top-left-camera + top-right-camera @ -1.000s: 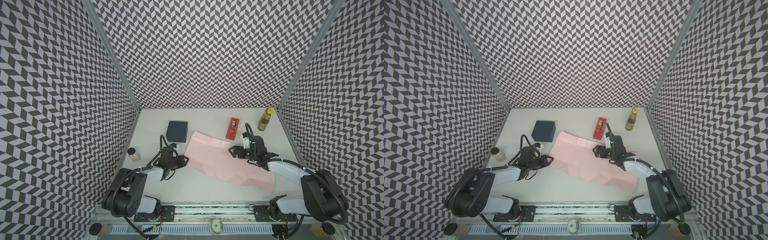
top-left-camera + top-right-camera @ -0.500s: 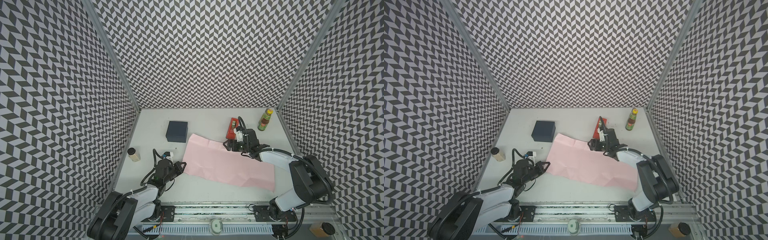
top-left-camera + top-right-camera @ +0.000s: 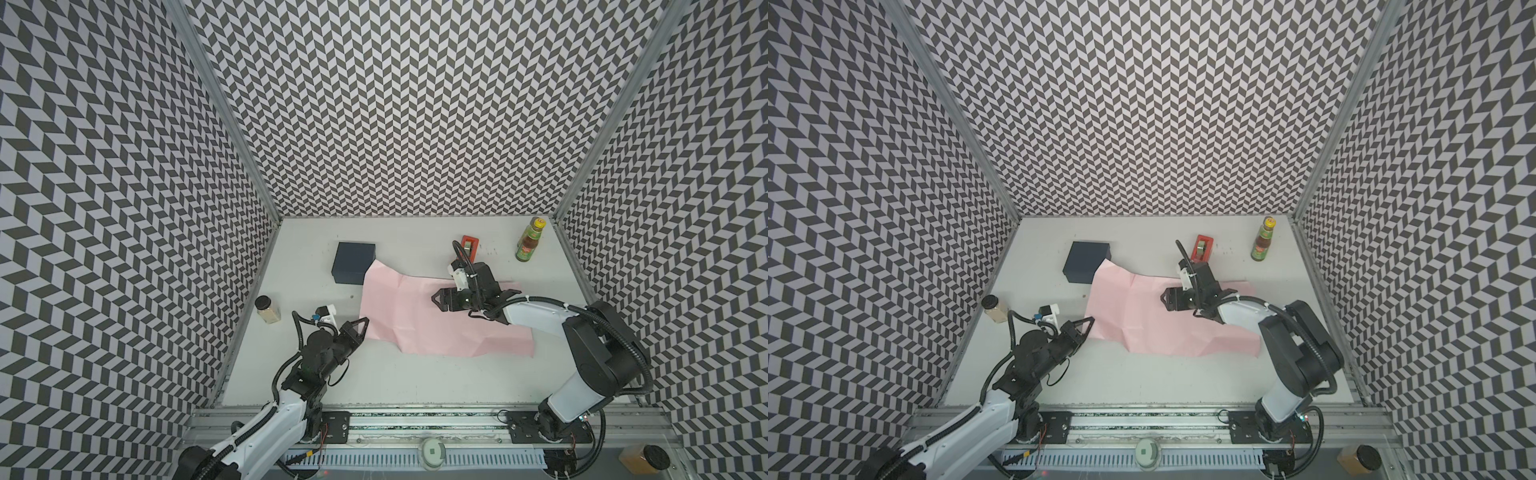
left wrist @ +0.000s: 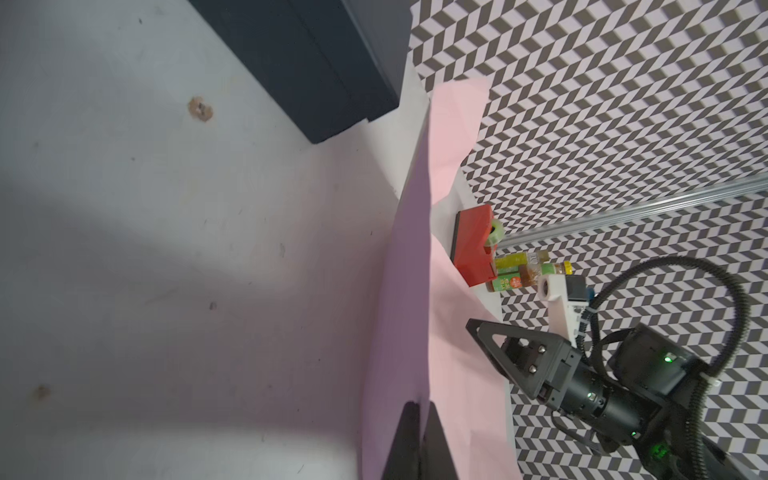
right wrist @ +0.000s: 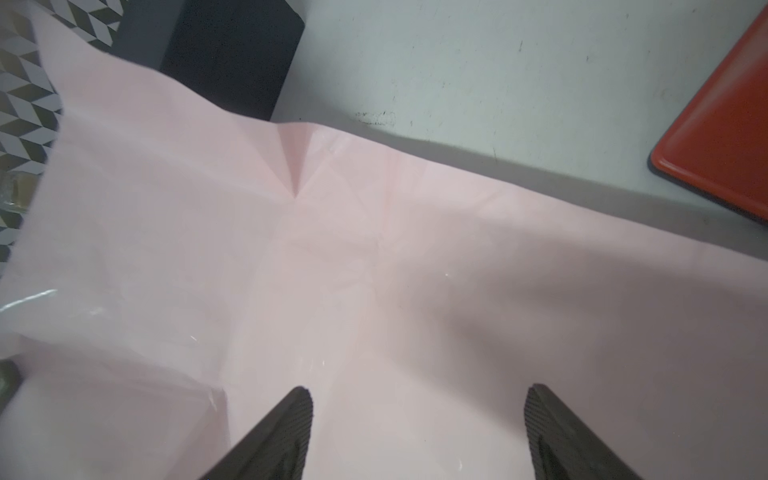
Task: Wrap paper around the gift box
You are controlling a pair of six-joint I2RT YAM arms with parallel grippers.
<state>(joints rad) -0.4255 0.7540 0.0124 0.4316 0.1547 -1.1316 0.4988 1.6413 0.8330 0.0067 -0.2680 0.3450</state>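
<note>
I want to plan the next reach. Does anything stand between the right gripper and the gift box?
No separate object. Only the paper lies between the open right gripper and the gift box; its far corner lifts up next to the box.

I watched through two top views set high above the front rail, tilted down toward the back wall. They were far enough off to take in the whole pale grey tabletop (image 3: 415, 382) and both arms. They faced the same way and shared nearly everything: the dark navy matte gift box (image 3: 353, 262), the creased pale pink paper (image 3: 415, 316) and the narrow red tape dispenser (image 3: 471, 242). The left wrist camera sat low and close, looking past the left gripper (image 4: 419, 411) along the table toward the box, the dispenser and the right arm. The right wrist camera looked down closely over the right gripper (image 5: 419, 390) onto the paper, catching the box and dispenser at its edges.
</note>
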